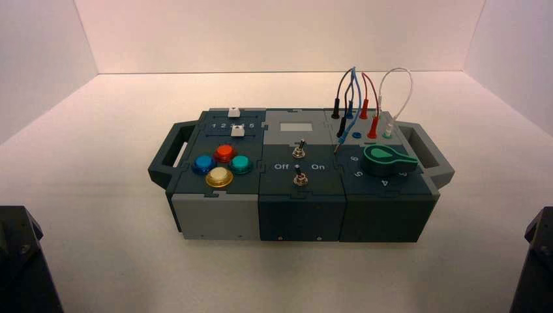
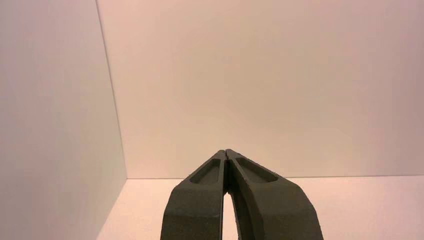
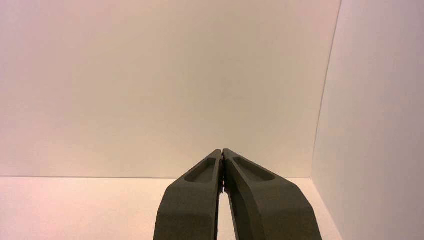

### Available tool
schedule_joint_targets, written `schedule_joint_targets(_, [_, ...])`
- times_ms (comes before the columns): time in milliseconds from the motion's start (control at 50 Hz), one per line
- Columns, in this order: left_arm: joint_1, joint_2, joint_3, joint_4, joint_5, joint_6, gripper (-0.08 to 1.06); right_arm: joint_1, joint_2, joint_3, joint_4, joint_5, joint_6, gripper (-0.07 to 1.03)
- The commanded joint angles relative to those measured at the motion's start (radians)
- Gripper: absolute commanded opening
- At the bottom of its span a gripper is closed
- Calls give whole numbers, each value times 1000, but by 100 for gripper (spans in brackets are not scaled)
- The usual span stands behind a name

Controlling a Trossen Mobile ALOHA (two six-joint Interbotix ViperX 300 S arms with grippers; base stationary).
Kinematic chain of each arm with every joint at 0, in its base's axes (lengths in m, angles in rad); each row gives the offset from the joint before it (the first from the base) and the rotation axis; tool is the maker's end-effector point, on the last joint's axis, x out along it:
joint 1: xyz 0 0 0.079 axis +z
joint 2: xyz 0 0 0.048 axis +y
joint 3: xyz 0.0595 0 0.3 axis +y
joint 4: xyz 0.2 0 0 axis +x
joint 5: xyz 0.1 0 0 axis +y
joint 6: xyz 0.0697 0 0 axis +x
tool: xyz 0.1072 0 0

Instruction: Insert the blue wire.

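Left gripper (image 2: pixel 226 153): parked at the lower left corner of the high view, clear of the box. Its wrist view shows the two fingers pressed together at the tips, nothing between them, facing a bare white wall and floor.

Right gripper (image 3: pixel 221 151): parked at the lower right corner of the high view, likewise well apart from the box. Fingers are closed tip to tip and hold nothing; only wall and floor lie ahead of them.

Box (image 1: pixel 215 218): stands at the centre of the high view on the white floor, a handle at each end.

Blue wire (image 1: pixel 351 77): at the upper right of the box, in the wire section. It arches above the back edge. One blue plug stands in the rear row of sockets; the other blue plug (image 1: pixel 342 133) lies tilted, its metal pin resting loose on the box face just left of the blue socket (image 1: pixel 356 135), not seated in it.

Neighbouring items: a black-plugged wire (image 1: pixel 336 107) to the left of the blue one, a red wire (image 1: pixel 373 124) and a white wire (image 1: pixel 399 78) to the right. A green knob (image 1: pixel 385 158) sits below the sockets. Two toggle switches (image 1: pixel 299 151) occupy the middle section, marked Off and On. Four round buttons (image 1: pixel 222 166) (blue, red, green, yellow) lie in the left section, with two white sliders (image 1: pixel 236 121) above them.
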Motion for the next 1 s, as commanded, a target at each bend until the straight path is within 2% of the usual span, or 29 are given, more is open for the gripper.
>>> schedule_joint_targets(20, [-3,6,-23,0,-5,5,-4,3,12,-15,6,-9,3,-2])
schedule_joint_targets(360, [-3,14,-28,0,0,6,-4,3,43,-20,5,-5,3,-2])
schedule_joint_targets(520, [-44,35,-54,-2,86,5,-4,5,44,-32,9,41,18,-2])
schedule_joint_targets(640, [-137,61,-94,-3,190,3,-4,8,46,-58,20,138,25,-2])
schedule_joint_targets(840, [-276,112,-192,-6,442,2,-4,21,44,-110,87,328,25,-2])
schedule_joint_targets(1000, [-367,130,-241,-14,634,2,-4,21,41,-164,166,540,25,-2])
